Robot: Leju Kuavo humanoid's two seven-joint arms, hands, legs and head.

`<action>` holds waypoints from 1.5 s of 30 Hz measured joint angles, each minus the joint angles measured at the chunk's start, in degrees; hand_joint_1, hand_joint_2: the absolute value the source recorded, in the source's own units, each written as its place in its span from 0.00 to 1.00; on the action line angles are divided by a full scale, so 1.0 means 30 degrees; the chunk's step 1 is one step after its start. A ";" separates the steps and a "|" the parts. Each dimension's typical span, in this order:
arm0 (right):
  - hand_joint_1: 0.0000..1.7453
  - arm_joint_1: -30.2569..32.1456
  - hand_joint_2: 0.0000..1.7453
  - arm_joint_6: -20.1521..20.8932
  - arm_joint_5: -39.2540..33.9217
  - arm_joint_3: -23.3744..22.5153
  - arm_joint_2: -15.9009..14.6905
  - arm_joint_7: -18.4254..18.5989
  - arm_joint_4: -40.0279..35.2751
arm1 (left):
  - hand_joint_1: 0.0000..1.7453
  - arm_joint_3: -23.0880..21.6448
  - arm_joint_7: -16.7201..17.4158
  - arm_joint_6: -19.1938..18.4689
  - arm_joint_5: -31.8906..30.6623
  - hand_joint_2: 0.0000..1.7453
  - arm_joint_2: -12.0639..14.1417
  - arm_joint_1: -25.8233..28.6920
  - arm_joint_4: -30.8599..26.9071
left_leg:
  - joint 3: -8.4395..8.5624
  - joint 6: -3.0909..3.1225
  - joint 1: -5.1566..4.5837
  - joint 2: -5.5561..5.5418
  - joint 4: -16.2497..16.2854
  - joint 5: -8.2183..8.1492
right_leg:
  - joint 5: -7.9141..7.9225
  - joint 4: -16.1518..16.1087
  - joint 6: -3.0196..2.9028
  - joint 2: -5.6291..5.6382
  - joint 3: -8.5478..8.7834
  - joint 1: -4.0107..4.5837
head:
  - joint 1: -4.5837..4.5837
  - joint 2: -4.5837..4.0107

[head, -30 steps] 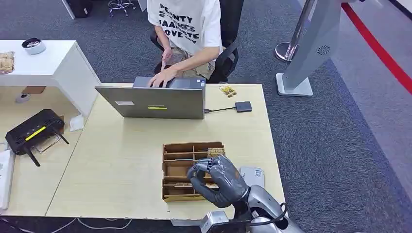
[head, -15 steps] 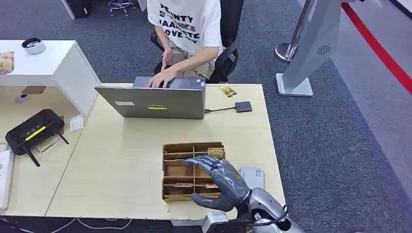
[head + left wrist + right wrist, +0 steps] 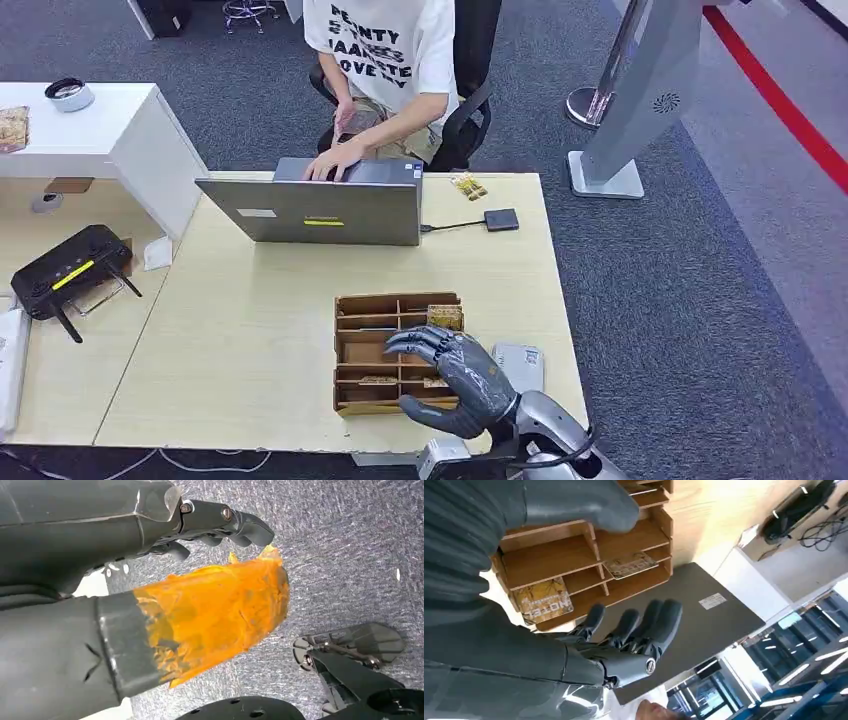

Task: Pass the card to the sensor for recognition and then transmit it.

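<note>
While upright, gold patterned card [image 3: 445,316], printed lettering

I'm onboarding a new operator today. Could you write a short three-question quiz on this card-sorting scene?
1. True or false: the right hand is holding a card.
2. Where does the sensor lie relative to the wooden organizer? A) on the robot's left of it B) on the robot's right of it C) behind the laptop
3. Fill in: the person's hand rests on the ____.

Key:
1. False. Its fingers are spread above the organizer, with nothing between them; a card lies in a compartment.
2. B.
3. Laptop.
</note>
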 joint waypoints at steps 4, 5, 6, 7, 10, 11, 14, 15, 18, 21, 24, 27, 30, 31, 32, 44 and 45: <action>0.45 0.0007 1.00 -0.0256 0.0409 0.0007 -0.0015 0.0146 0.0241 | 0.00 0.0036 0.0058 0.0007 -0.0022 0.00 0.0007 -0.0003 0.0000 | 0.0001 0.0000 0.0000 0.0000 0.0000 0.0000 | 0.0000 0.0000 0.0000 0.0000 0.0000 0.0000 | 0.0000 0.0000; 0.43 0.0007 1.00 -0.0343 0.0540 0.0015 -0.0014 0.0182 0.0299 | 0.00 0.0044 0.0109 0.0007 -0.0029 0.00 0.0007 -0.0004 0.0000 | 0.0001 0.0000 0.0000 0.0000 0.0000 0.0000 | 0.0000 0.0000 0.0000 0.0000 0.0000 0.0000 | 0.0000 0.0000; 0.44 0.0009 1.00 -0.0438 0.0620 0.0022 -0.0015 0.0197 0.0372 | 0.00 0.0051 0.0117 0.0007 -0.0030 0.00 0.0007 -0.0003 0.0000 | 0.0001 0.0000 0.0000 0.0000 0.0000 0.0000 | 0.0000 0.0000 0.0000 0.0000 0.0000 0.0000 | 0.0000 0.0000; 0.43 0.0016 1.00 -0.0467 0.0686 0.0022 -0.0015 0.0211 0.0430 | 0.00 0.0058 0.0124 0.0000 -0.0044 0.00 0.0007 -0.0003 0.0000 | 0.0001 0.0000 0.0000 0.0000 0.0000 0.0000 | 0.0000 0.0000 0.0000 0.0000 0.0000 0.0000 | 0.0000 0.0000; 0.44 0.0066 1.00 -0.0510 0.0772 0.0044 -0.0014 0.0306 0.0634 | 0.00 0.0102 0.0160 0.0007 -0.0081 0.00 0.0007 -0.0003 0.0000 | 0.0002 0.0000 0.0000 0.0000 0.0000 0.0000 | 0.0000 0.0000 0.0000 0.0000 0.0000 0.0000 | 0.0000 0.0000; 0.44 0.0101 1.00 -0.0539 0.0795 0.0051 -0.0014 0.0313 0.0685 | 0.00 0.0109 0.0160 0.0007 -0.0095 0.00 0.0007 -0.0002 0.0000 | 0.0002 0.0000 0.0000 0.0000 0.0000 0.0000 | 0.0000 0.0000 0.0000 0.0000 0.0000 0.0000 | 0.0000 0.0000; 0.44 0.0233 1.00 -0.0757 0.1041 0.0073 -0.0014 0.0386 0.0874 | 0.00 0.0131 0.0182 0.0015 -0.0139 0.00 0.0007 -0.0003 0.0000 | 0.0001 0.0000 0.0000 0.0000 0.0000 0.0000 | 0.0000 0.0000 0.0000 0.0000 0.0000 0.0000 | 0.0000 0.0000; 0.42 0.0282 1.00 -0.0831 0.1158 0.0080 -0.0014 0.0429 0.0933 | 0.00 0.0131 0.0190 0.0022 -0.0161 0.00 0.0007 -0.0001 0.0000 | 0.0001 0.0000 0.0000 0.0000 0.0000 0.0000 | 0.0000 0.0000 0.0000 0.0000 0.0000 0.0000 | 0.0000 0.0000; 0.40 0.0405 1.00 -0.0925 0.1347 0.0095 -0.0014 0.0539 0.1144 | 0.00 0.0138 0.0197 0.0029 -0.0219 0.00 0.0007 -0.0002 0.0000 | 0.0001 0.0000 0.0000 0.0000 0.0000 0.0000 | 0.0000 0.0000 0.0000 0.0000 0.0000 0.0000 | 0.0000 0.0000; 0.43 0.0521 1.00 -0.1049 0.1421 0.0117 -0.0014 0.0590 0.1333 | 0.00 0.0138 0.0219 0.0029 -0.0277 0.00 0.0007 -0.0001 0.0000 | 0.0000 0.0000 0.0000 0.0000 0.0000 0.0000 | 0.0000 0.0000 0.0000 0.0000 0.0000 0.0000 | 0.0000 0.0000; 0.43 0.0567 1.00 -0.1057 0.1465 0.0138 -0.0015 0.0597 0.1487 | 0.00 0.0138 0.0219 0.0029 -0.0284 0.00 0.0007 -0.0002 0.0000 | 0.0001 0.0000 0.0000 0.0000 0.0000 0.0000 | 0.0000 -0.0001 0.0000 0.0000 0.0001 -0.0001 | 0.0000 0.0000; 0.43 0.0591 1.00 -0.1057 0.1472 0.0146 -0.0014 0.0597 0.1581 | 0.00 0.0138 0.0219 0.0029 -0.0306 0.00 0.0007 -0.0001 0.0000 | 0.0001 0.0000 -0.0001 0.0000 0.0000 0.0000 | 0.0000 -0.0001 0.0001 0.0000 0.0001 0.0000 | 0.0000 0.0000; 0.44 0.0614 1.00 -0.1064 0.1479 0.0168 -0.0014 0.0597 0.1654 | 0.00 0.0138 0.0226 0.0029 -0.0314 0.00 0.0007 -0.0001 0.0000 | 0.0002 0.0000 -0.0001 0.0000 0.0000 0.0000 | 0.0000 -0.0001 0.0001 0.0000 0.0001 0.0000 | 0.0000 0.0000; 0.42 0.0614 1.00 -0.1064 0.1472 0.0175 -0.0015 0.0597 0.1661 | 0.00 0.0138 0.0226 0.0029 -0.0306 0.00 0.0007 -0.0001 0.0000 | 0.0002 0.0000 -0.0001 0.0000 0.0000 0.0000 | 0.0000 -0.0001 0.0000 0.0000 0.0001 0.0000 | 0.0000 0.0000; 0.38 0.0616 1.00 -0.1064 0.1472 0.0189 -0.0015 0.0597 0.1661 | 0.00 0.0138 0.0226 0.0029 -0.0314 0.00 0.0007 -0.0001 0.0000 | 0.0001 0.0000 -0.0001 0.0000 0.0000 0.0000 | 0.0000 -0.0001 0.0000 0.0000 0.0001 0.0000 | 0.0000 0.0000; 0.38 0.0617 1.00 -0.1312 0.1756 0.0204 -0.0015 0.0794 0.2237 | 0.00 0.0138 0.0277 0.0029 -0.0539 0.00 0.0007 -0.0001 0.0000 | 0.0002 0.0000 -0.0001 0.0000 0.0000 0.0000 | 0.0000 -0.0001 0.0001 0.0000 0.0001 -0.0001 | 0.0000 0.0000; 0.39 0.0622 1.00 -0.1377 0.1764 0.0197 -0.0015 0.0809 0.2288 | 0.00 0.0138 0.0277 0.0029 -0.0547 0.00 0.0007 0.0000 0.0000 | 0.0002 0.0000 -0.0001 0.0000 0.0000 0.0000 | 0.0000 -0.0001 0.0001 0.0000 0.0002 -0.0001 | 0.0000 0.0000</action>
